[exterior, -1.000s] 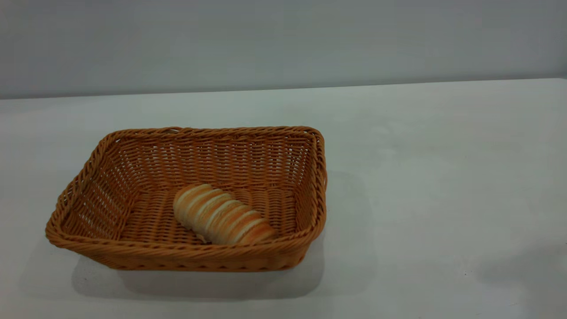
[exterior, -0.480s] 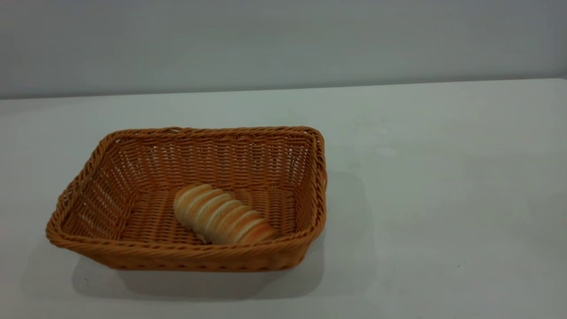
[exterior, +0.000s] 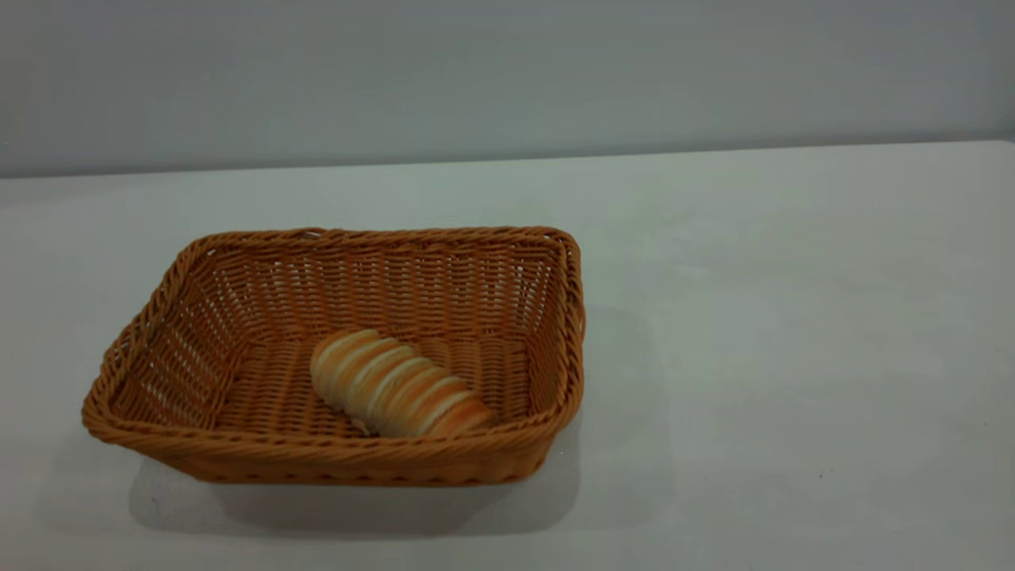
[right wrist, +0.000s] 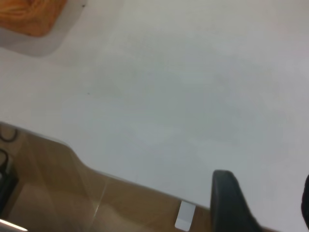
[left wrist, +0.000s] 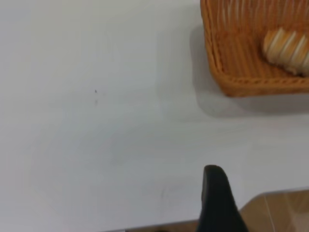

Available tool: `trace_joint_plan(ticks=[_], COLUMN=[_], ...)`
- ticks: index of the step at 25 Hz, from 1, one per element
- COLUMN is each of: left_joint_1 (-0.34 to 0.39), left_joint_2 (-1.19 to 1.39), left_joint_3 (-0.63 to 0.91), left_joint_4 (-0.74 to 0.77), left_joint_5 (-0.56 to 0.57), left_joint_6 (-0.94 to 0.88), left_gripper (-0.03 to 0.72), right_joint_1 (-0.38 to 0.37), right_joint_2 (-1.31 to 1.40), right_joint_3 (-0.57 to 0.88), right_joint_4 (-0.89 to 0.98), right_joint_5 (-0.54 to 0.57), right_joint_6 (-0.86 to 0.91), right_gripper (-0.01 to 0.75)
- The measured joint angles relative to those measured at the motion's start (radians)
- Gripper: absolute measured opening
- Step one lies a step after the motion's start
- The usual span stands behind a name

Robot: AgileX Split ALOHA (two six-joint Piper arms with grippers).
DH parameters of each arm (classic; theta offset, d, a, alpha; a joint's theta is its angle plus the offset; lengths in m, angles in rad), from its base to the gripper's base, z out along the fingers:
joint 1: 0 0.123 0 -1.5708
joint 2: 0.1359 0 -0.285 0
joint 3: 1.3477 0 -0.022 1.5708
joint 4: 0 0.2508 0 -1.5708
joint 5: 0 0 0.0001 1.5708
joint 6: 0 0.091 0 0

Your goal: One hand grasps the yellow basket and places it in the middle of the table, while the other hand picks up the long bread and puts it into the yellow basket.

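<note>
The yellow basket (exterior: 567,333) stands on the white table (exterior: 793,317), left of the middle. The long bread (exterior: 396,385) lies inside it on the basket floor, slanting toward the front right. Neither arm shows in the exterior view. In the left wrist view the basket's corner (left wrist: 212,63) and the bread (left wrist: 287,46) are far from my left gripper (left wrist: 263,193); one dark finger (left wrist: 215,193) shows with nothing beside it. My right gripper (right wrist: 265,193) is open and empty over the table's front edge, with the basket's corner (right wrist: 34,14) far off.
Both wrist views show the table's near edge and brown floor (right wrist: 58,193) beyond it. A small white tag (right wrist: 185,215) sits at that edge. The table's right half is bare white surface.
A faint shadow at the table's lower right one second ago is gone. The basket and bread have not moved.
</note>
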Motion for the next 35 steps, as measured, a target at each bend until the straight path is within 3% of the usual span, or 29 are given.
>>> trace_joint_plan(ticks=[7, 28, 30, 35], left_joint_1=[0.0, 0.0, 0.0, 0.0], left_joint_2=[-0.002, -0.011, -0.019, -0.022], left_joint_3=[0.01, 0.011, 0.011, 0.012], left_joint_4=[-0.002, -0.004, -0.004, -0.003], left_joint_5=[-0.013, -0.013, -0.013, -0.013], left_joint_6=[0.0, 0.0, 0.0, 0.0], left_gripper=[0.517, 0.517, 0.517, 0.517], right_joint_1=[0.0, -0.001, -0.036, -0.247], right_joint_2=[-0.012, -0.013, -0.022, -0.11], right_joint_3=[0.085, 0.087, 0.087, 0.087], right_joint_4=[0.006, 0.007, 0.014, 0.02], right_joint_5=[-0.084, -0.088, -0.089, -0.089], right_joint_6=[0.006, 0.006, 0.006, 0.006], right_gripper=[0.403, 0.403, 0.403, 0.403])
